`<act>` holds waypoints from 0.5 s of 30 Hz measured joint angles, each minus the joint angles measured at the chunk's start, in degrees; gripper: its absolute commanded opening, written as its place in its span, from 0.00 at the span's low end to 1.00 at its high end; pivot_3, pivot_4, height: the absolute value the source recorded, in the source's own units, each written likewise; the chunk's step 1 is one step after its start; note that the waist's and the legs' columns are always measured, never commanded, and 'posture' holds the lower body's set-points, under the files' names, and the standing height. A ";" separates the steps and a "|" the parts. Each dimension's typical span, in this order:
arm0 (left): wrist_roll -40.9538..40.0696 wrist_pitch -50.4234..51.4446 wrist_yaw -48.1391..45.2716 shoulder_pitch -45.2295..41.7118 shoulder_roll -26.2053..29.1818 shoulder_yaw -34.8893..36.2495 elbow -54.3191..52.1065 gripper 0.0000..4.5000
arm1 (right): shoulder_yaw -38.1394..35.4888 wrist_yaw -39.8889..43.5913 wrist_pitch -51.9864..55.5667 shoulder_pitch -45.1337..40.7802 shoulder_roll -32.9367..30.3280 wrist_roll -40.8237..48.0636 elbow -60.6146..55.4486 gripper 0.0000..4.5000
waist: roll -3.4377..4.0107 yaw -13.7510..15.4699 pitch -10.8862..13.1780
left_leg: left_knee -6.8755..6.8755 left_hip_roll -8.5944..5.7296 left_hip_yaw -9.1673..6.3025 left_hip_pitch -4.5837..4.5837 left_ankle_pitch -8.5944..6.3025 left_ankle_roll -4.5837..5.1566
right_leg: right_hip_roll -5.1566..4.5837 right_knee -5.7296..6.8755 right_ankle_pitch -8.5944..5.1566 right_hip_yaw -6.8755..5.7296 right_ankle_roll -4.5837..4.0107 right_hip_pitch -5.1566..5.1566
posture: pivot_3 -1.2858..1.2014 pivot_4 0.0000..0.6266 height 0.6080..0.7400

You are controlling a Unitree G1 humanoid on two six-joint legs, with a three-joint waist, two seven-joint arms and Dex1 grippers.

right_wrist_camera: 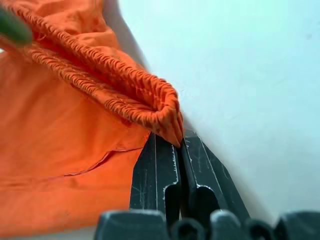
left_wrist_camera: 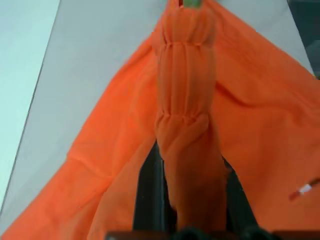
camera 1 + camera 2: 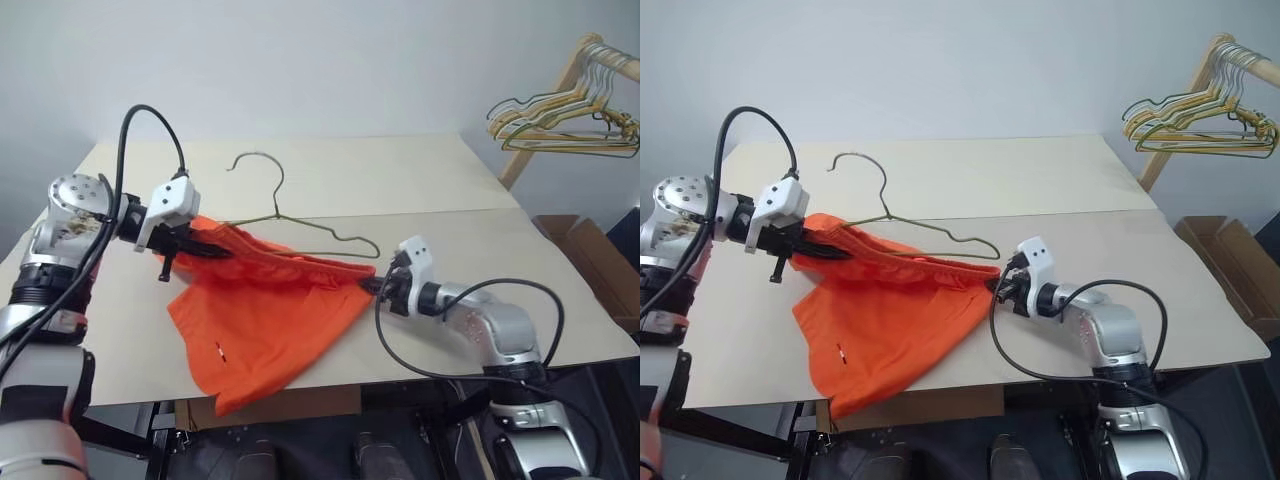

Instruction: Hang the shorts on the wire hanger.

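The orange shorts (image 3: 270, 315) lie spread on the table, their gathered waistband stretched between my two grippers and lifted a little off the surface. My left gripper (image 3: 205, 250) is shut on the waistband's left end; in the left wrist view the bunched elastic (image 2: 187, 125) runs out from between the black fingers (image 2: 147, 200). At the waistband's right corner (image 1: 165, 107) my right gripper (image 3: 372, 285) is shut, pinching it at the fingertips (image 1: 160, 155). The wire hanger (image 3: 320, 233) lies flat just behind the shorts, hook (image 3: 255, 156) pointing away from me, its lower wire partly under the waistband.
The pale table (image 3: 420, 180) has a seam running across its middle. A wooden rack with bunched yellow, green and pale hangers (image 3: 565, 125) stands at the back right. A cardboard box (image 3: 590, 255) sits beyond the table's right edge.
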 measured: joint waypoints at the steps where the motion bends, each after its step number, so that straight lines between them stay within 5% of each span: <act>1: 0.00 -0.01 0.00 0.00 0.03 0.00 0.01 0.00 | 0.00 0.30 -0.02 -0.15 -0.49 0.09 0.31 0.01 | 0.00 0.10 0.00 | 0.00 -0.01 0.01 0.00 0.00 0.00 | -0.01 -0.01 0.00 0.01 0.00 0.00 | 0.51 0.07 1.00; 15: 4.71 -1.10 2.47 0.35 0.41 -0.11 2.60 0.00 | 0.23 3.22 -0.18 -1.29 -5.15 2.28 0.44 0.01 | 0.00 0.15 0.00 | 0.00 -0.01 0.02 -0.02 0.00 0.00 | -0.01 -0.04 -0.01 0.02 0.01 -0.01 | 0.51 0.07 1.00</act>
